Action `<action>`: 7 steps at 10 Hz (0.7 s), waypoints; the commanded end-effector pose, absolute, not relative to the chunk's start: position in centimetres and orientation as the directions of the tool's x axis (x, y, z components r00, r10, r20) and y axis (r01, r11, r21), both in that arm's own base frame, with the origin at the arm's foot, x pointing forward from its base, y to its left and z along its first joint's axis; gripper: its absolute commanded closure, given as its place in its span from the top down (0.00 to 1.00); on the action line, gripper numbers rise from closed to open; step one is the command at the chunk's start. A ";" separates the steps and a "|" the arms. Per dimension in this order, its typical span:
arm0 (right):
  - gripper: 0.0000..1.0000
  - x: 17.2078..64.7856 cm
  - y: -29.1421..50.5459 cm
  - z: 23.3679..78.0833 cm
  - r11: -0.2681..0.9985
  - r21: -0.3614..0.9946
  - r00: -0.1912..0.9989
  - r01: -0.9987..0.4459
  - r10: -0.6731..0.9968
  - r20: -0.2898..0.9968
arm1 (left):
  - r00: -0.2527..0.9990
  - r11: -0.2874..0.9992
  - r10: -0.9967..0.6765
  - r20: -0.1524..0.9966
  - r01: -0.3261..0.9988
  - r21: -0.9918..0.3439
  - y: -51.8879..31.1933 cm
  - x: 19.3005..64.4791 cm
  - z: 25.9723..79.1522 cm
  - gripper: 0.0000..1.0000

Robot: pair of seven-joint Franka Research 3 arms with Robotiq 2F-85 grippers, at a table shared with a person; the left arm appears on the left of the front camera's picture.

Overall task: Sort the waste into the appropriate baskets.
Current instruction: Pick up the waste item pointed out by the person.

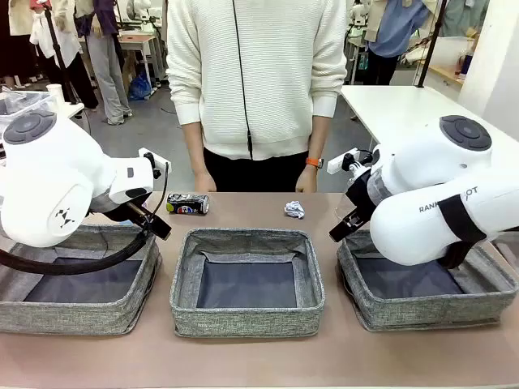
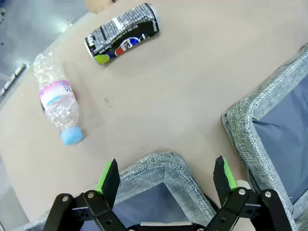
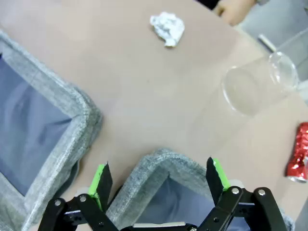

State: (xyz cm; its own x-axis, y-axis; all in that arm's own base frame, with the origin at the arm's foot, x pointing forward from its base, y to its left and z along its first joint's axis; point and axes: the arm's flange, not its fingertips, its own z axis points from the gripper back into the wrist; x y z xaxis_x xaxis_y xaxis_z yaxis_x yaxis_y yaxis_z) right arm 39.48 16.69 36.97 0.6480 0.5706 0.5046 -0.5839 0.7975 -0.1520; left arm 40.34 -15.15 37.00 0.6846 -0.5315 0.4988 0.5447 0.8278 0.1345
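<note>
Two sets of jaws stand wide, holding nothing. Left gripper (image 2: 167,169) hangs over a grey basket (image 2: 144,164) corner; dark can (image 2: 122,34) at eleven o'clock, crushed bottle (image 2: 57,98) at ten. Right gripper (image 3: 159,171): paper ball (image 3: 167,28) at twelve. Best, I judge, to straddle the can across its width.

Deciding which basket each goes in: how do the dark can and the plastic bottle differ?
The can is opaque and dark with printed graphics; the bottle is clear with a pink label and blue cap. The bottle's wall looks crinkled; the can's looks smoother. Both lie on their sides on the table.
</note>
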 end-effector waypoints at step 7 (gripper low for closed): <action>1.00 39.5 16.7 37.0 0.797 -0.152 0.648 -0.584 0.571 0.505 | 0.685 0.828 -0.532 0.499 0.545 0.135 -15.2 40.3 37.0 1.00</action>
State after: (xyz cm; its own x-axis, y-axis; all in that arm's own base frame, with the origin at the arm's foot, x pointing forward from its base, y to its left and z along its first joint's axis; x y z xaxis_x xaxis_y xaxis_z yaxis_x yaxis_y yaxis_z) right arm 39.48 16.69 36.95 0.6479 0.5712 0.5039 -0.5843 0.7971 -0.1523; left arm 40.34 -15.15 37.00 0.6849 -0.5310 0.4989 0.5443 0.8281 0.1342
